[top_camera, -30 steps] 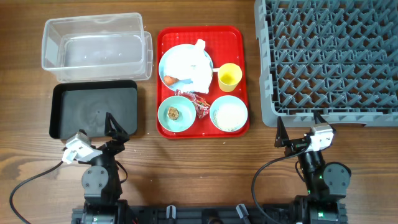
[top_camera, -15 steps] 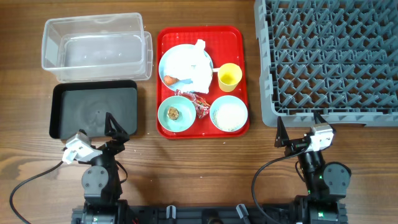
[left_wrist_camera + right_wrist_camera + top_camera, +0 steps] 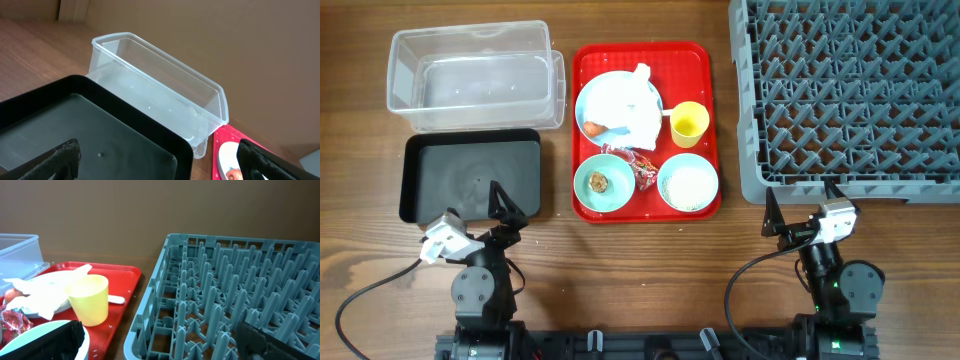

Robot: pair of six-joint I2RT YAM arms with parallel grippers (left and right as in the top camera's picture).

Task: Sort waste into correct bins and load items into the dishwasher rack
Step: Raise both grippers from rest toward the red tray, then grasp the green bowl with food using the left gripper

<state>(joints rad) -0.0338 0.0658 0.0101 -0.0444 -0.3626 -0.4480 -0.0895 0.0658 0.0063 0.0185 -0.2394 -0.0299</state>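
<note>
On the red tray (image 3: 588, 55), crumpled napkins (image 3: 632, 100) cover a pale blue plate (image 3: 586, 102), with a carrot piece (image 3: 592, 128) at its edge. Beside them stand a yellow cup (image 3: 689, 124), a mint-green bowl (image 3: 582, 182) holding a brown lump (image 3: 599, 182), a pale blue bowl (image 3: 661, 183) of rice (image 3: 688, 185), and a red wrapper (image 3: 642, 168). A white spoon (image 3: 116, 299) lies behind the cup. My left gripper (image 3: 485, 215) hangs open over the black tray's (image 3: 470, 175) near edge. My right gripper (image 3: 800, 205) stands open before the grey rack (image 3: 820, 185).
The clear tub (image 3: 475, 80) sits behind the black tray at the far left, its long wall (image 3: 165, 75) towards the left wrist camera. The rack's near corner (image 3: 145, 330) sits close beside the red tray's right edge (image 3: 132, 295). Cables loop out to the left of both grippers.
</note>
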